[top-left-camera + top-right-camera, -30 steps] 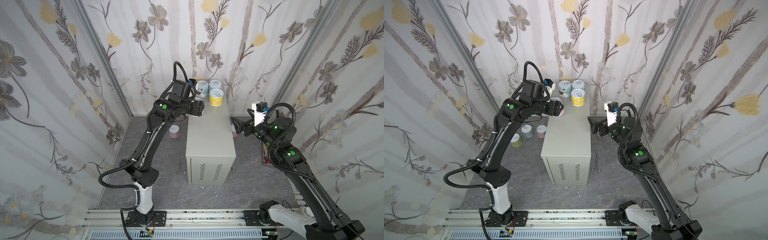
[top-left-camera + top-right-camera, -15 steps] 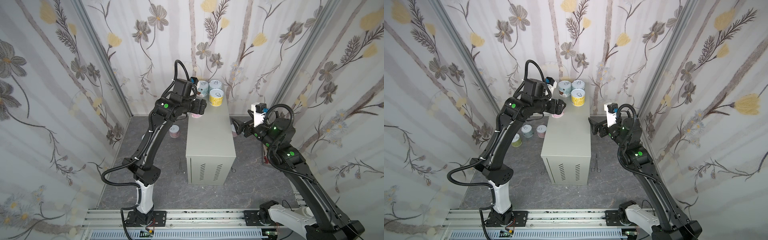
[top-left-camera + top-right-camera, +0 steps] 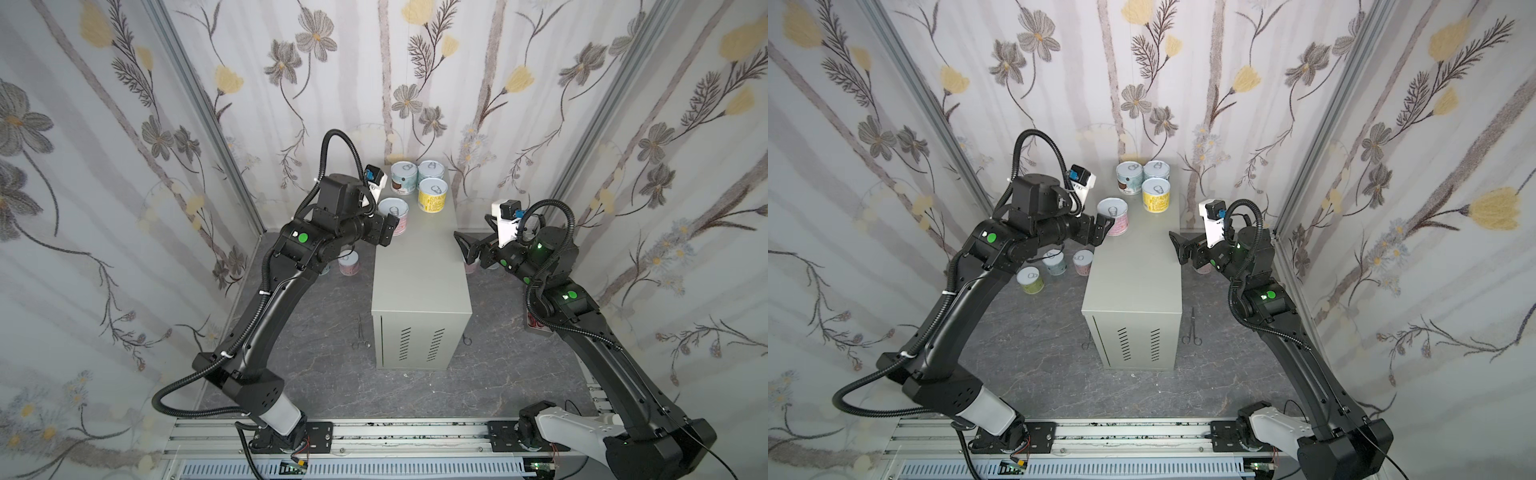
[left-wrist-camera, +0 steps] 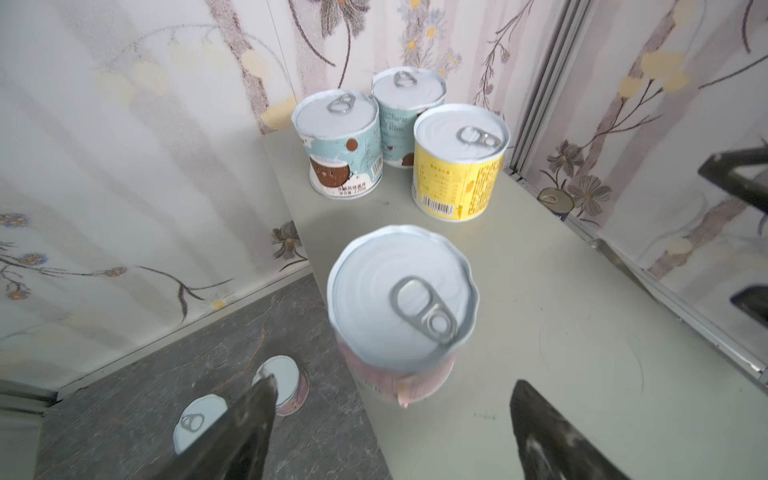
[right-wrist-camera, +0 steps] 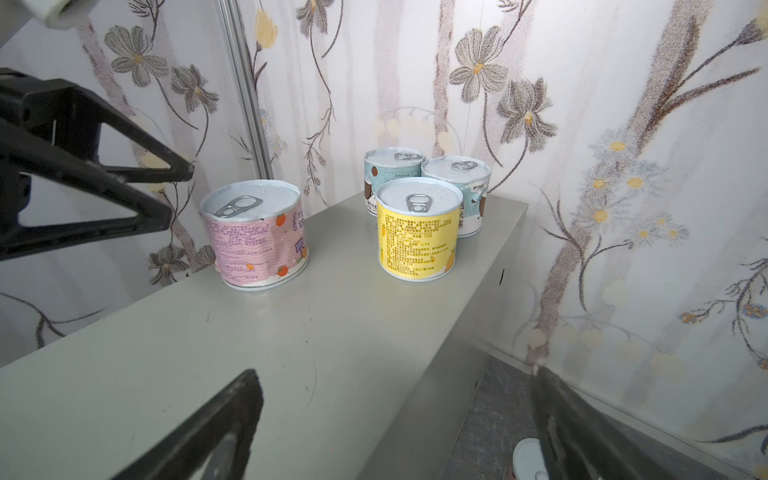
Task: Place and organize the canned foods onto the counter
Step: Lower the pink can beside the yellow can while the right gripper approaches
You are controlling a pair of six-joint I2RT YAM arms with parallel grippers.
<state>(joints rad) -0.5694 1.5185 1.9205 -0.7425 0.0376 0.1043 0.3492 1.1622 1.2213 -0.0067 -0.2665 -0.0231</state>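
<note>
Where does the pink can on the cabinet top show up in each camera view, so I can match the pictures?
Top view: pink can at the counter's left edge, far half.
Top view: pink can, same spot on the counter.
Left wrist: pink can mid-frame, the closest can, lid toward the camera.
Right wrist: pink can on the counter, standing apart from the yellow can.
Shared landmark: the yellow can, visible in all four.

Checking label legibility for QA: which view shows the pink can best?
Right wrist view: the pink can stands whole and unblocked, with lid and label both sharp. From the left wrist the can is mostly lid, its label blurred. In both top views the can is small, mainly lid.
</note>
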